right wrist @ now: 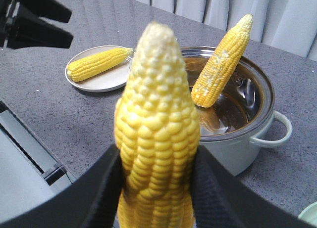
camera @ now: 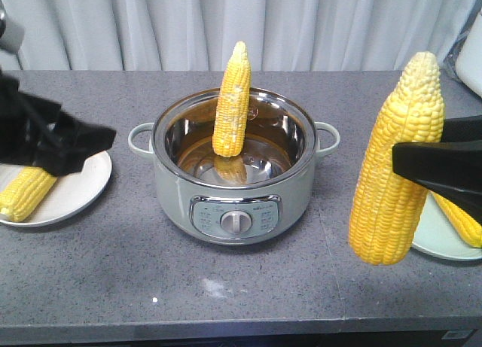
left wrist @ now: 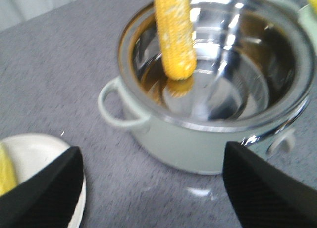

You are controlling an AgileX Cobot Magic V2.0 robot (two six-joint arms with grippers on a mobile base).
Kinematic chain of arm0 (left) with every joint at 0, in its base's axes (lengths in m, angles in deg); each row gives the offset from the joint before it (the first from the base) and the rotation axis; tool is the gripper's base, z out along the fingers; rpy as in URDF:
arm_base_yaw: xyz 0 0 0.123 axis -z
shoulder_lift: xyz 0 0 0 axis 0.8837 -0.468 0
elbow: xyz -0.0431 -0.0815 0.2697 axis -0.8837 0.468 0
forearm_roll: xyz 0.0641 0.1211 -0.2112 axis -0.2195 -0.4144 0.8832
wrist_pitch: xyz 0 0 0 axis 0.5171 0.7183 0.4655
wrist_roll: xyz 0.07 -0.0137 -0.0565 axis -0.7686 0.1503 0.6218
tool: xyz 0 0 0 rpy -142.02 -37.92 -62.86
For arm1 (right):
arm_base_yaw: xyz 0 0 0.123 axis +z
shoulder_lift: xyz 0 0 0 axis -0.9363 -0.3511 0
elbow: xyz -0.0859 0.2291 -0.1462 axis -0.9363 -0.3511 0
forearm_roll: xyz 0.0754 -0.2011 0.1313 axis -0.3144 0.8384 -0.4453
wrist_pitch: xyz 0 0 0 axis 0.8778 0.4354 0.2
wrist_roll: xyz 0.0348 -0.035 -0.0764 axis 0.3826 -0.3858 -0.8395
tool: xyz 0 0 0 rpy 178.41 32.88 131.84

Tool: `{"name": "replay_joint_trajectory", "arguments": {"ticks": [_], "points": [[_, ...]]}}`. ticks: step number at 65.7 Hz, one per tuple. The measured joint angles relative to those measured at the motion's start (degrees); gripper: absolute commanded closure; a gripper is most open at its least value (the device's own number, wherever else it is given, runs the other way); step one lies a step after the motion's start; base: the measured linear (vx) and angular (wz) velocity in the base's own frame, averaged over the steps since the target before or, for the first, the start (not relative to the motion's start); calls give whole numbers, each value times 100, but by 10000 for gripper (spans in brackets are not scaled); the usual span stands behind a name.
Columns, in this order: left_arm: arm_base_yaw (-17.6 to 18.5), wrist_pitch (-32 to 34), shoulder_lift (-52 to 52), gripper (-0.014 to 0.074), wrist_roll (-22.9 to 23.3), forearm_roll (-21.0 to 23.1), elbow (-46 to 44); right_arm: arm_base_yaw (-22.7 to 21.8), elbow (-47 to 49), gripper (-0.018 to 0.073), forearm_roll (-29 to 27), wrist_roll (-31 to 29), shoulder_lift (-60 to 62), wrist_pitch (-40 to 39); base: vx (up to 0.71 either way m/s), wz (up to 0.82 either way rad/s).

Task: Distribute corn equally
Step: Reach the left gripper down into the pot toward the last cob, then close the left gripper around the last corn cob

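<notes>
Closest to me, my right gripper [right wrist: 157, 198] is clamped on 1 cob of corn [right wrist: 156, 119], with a black finger [right wrist: 106, 183] pressed against each side of its middle. The cob stands upright with its pale tip up. In the front view it hangs in front of the right-hand plate [camera: 437, 245], a pale green one with a 2nd cob [camera: 463, 220] lying on it, partly hidden behind the gripper. My left gripper [left wrist: 153, 198] has its 2 fingers [left wrist: 47, 188] spread wide with nothing between them. It hovers over the white plate [camera: 83, 189] on the left side of the grey speckled counter [camera: 90, 272]. A 3rd cob [camera: 26, 193] lies flat on that plate, and part of it is covered by the gripper in the front view. Between the 2 plates sits an electric cooking pot [camera: 173, 189], pale green outside with a shiny steel bowl, a loop handle on each side and a dial on the front panel. The 4th cob [camera: 233, 98], the one with whitish patches, stands inside the pot with its wide end on the bottom. Its tip rises well above the rim and it leans toward the back wall. Behind the counter hangs a pale curtain [camera: 151, 23].
</notes>
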Motion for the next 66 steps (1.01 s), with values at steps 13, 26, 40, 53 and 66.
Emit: {"name": "replay_joint_trajectory", "arguments": {"ticks": [13, 26, 40, 53, 66], "points": [[300, -210, -702, -4, -594, 502, -756, 0, 0, 364, 0, 0, 0, 0, 0, 0], [1123, -222, -1420, -1, -371, -250, -1390, 0, 0, 364, 0, 0, 0, 0, 0, 0], [2065, -479, -2271, 1, 1310, -2435, -2291, 0, 0, 364, 0, 0, 0, 5, 0, 0], [2581, -1226, -3155, 2, 2799, -3947, -3248, 0, 0, 364, 0, 0, 0, 5, 0, 0], [2646, -2029, -3905, 2, 3317, -4285, -4220, 0, 0, 364, 0, -13, 0, 5, 0, 0]]}}
